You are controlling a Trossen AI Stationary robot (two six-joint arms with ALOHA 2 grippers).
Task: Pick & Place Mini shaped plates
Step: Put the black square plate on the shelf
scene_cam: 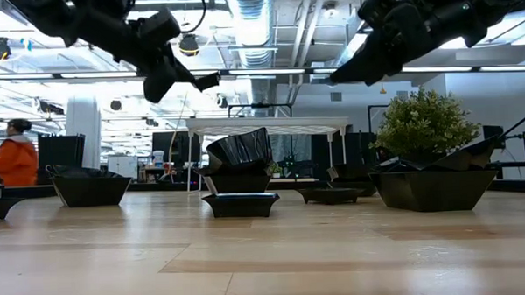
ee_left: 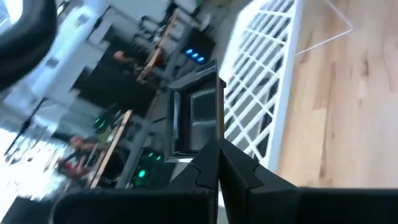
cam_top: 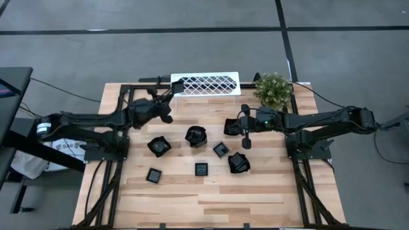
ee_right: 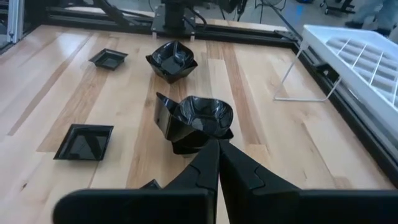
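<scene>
Just ahead of the left gripper [cam_top: 167, 112], closed on a flat square plate [ee_left: 198, 118], the white rack [cam_top: 206, 84] is met, apparently for slotting. Beneath the closed, empty right gripper [cam_top: 245, 131], stacked plates [ee_right: 194, 121] are awaited.

Left gripper [cam_top: 169, 110] and right gripper [cam_top: 246, 142] raised, fingers closed.

The wooden table [cam_top: 211, 191] stands on a grey floor [cam_top: 192, 51] with dark lines. A small green plant [cam_top: 273, 89] sits at the table's far edge. Behind it is a big room with bright ceiling lights [scene_cam: 94, 74], pipes, and a person in an orange top [scene_cam: 13, 161].
</scene>
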